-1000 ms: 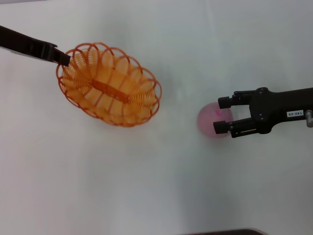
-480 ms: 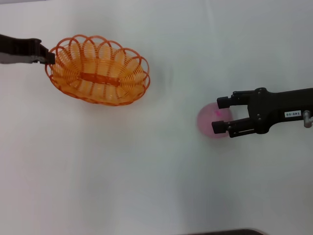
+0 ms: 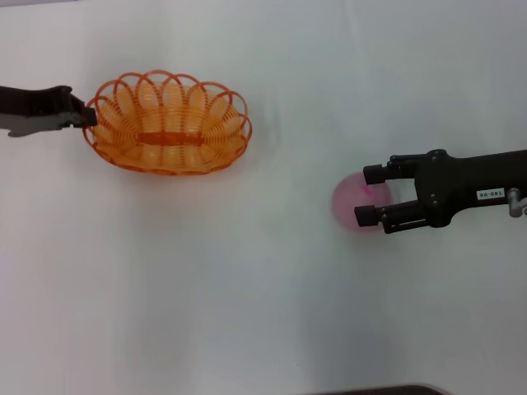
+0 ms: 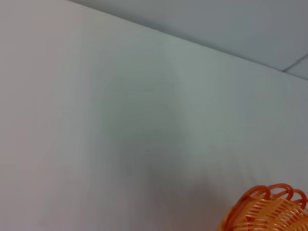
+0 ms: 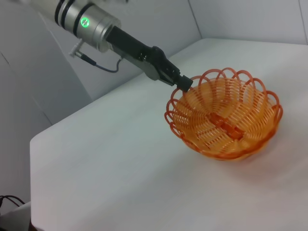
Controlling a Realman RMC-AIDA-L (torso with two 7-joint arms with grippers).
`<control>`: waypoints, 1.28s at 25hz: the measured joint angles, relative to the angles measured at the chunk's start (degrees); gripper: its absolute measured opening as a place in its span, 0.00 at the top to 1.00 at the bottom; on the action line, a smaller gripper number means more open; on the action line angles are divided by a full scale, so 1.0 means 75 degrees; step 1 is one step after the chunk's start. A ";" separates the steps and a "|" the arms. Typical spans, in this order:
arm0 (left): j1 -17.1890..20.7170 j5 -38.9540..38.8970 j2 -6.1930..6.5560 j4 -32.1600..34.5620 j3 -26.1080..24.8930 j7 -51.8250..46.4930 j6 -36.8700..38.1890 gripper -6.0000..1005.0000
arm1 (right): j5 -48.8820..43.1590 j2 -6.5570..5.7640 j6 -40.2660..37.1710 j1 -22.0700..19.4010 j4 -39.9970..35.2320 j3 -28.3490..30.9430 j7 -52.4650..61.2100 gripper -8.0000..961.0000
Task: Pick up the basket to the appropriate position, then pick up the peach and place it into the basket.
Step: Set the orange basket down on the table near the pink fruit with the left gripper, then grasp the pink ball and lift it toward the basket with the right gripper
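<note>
The orange wire basket point(image 3: 169, 123) lies at the back left of the white table, its long axis running left to right. My left gripper point(image 3: 83, 117) is shut on its left rim. The right wrist view shows the basket point(image 5: 226, 118) upright with that gripper point(image 5: 185, 83) pinching its scalloped edge. A bit of the basket point(image 4: 267, 211) shows in the left wrist view. The pale pink peach point(image 3: 347, 204) rests on the table at the right. My right gripper point(image 3: 370, 195) is open, its fingers above the peach's right half.
The white table point(image 3: 247, 288) stretches between the basket and the peach and toward the front. A dark edge point(image 3: 379, 390) shows at the bottom of the head view. A grey wall point(image 5: 29, 72) stands behind the table's edge.
My left gripper has pulled the basket left and turned it, so its long axis now runs straight across. The right gripper and the peach have barely moved.
</note>
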 joint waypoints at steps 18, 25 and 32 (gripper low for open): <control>0.0122 -0.0006 0.0138 -0.0461 0.0000 -0.0048 -0.0314 0.73 | -0.0010 0.0070 0.0155 -0.0036 0.0000 -0.0057 -0.0016 0.08; 0.0580 -0.1287 0.0147 0.0185 -0.0008 0.1620 -0.0061 0.57 | 0.0015 0.0066 0.0167 0.0014 0.0000 -0.0001 0.0057 0.08; 0.1528 -0.4282 0.0082 0.0501 -0.0034 0.4545 0.1453 0.36 | 0.0190 -0.0007 0.0143 0.0302 -0.0080 0.0340 0.0855 0.08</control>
